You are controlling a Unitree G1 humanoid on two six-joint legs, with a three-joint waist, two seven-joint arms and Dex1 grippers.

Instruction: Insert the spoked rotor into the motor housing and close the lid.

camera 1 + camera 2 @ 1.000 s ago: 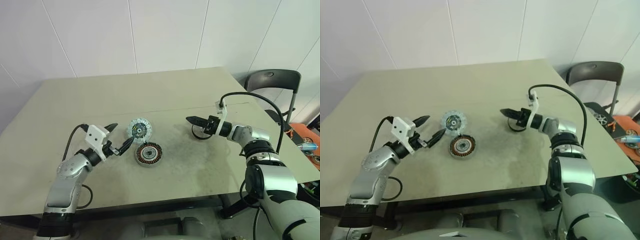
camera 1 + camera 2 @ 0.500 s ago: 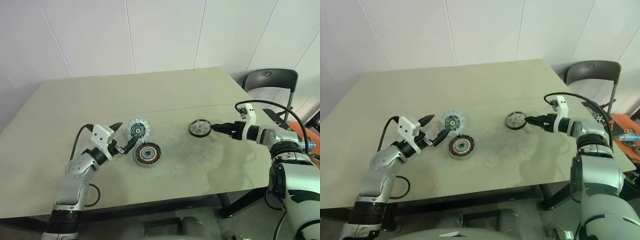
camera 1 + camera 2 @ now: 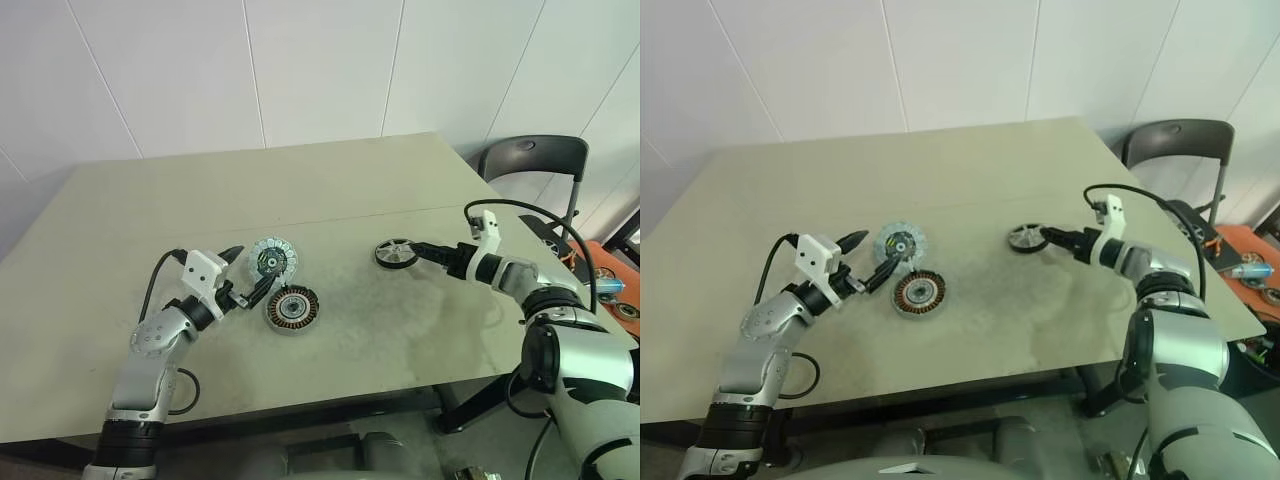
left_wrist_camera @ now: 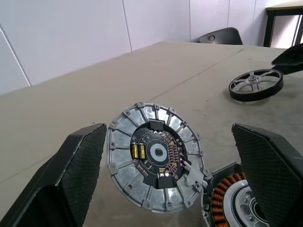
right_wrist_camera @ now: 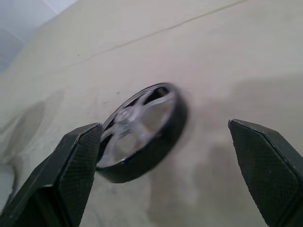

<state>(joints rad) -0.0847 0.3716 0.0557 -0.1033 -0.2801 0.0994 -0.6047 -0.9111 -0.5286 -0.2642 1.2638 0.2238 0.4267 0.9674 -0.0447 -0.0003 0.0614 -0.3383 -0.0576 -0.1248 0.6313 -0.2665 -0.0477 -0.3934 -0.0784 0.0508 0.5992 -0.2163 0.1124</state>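
Left eye view: rotor [image 3: 396, 253] lies flat on the counter [image 3: 400, 330], right of the housing [image 3: 293, 309], just left of the wide, empty right claw [image 3: 424, 250]. Left claw [image 3: 242, 271] is wide, farther off.

Both arms reach forward, left tool [image 3: 243, 277] and right tool [image 3: 425, 251] spread wide.

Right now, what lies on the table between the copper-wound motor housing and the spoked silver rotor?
Nothing: in the left eye view, bare tabletop separates the copper-wound motor housing from the spoked silver rotor.
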